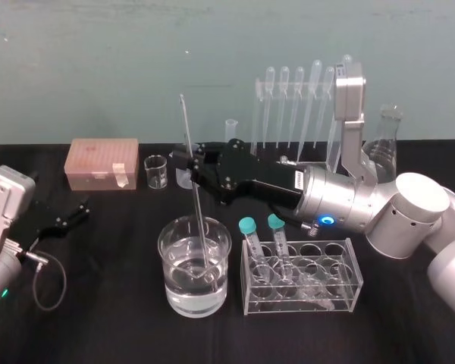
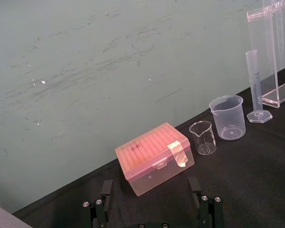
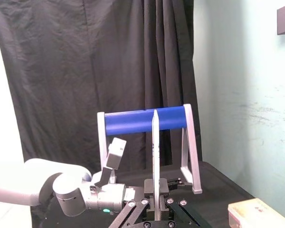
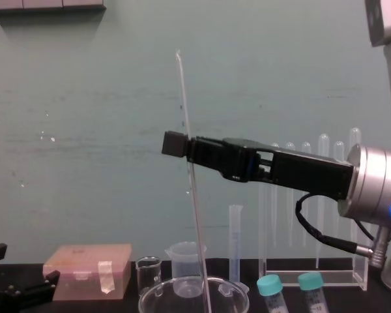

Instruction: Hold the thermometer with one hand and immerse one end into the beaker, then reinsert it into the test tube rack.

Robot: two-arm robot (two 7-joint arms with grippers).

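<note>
The right arm (image 1: pixel 417 216) reaches level across from the right, a blue ring light (image 1: pixel 327 221) glowing on its silver wrist (image 1: pixel 337 201). The right gripper (image 1: pixel 191 165) is clamped on the thermometer (image 4: pixel 184 104). The left arm (image 1: pixel 4 220) sits low at the left, with the left gripper (image 1: pixel 70 214) spread apart.

A pale green, scuffed wall (image 1: pixel 98 61) is seen behind the bench (image 1: pixel 106 334) — draped in black; a black curtain (image 3: pixel 85 71) is hung beyond its left end.
</note>
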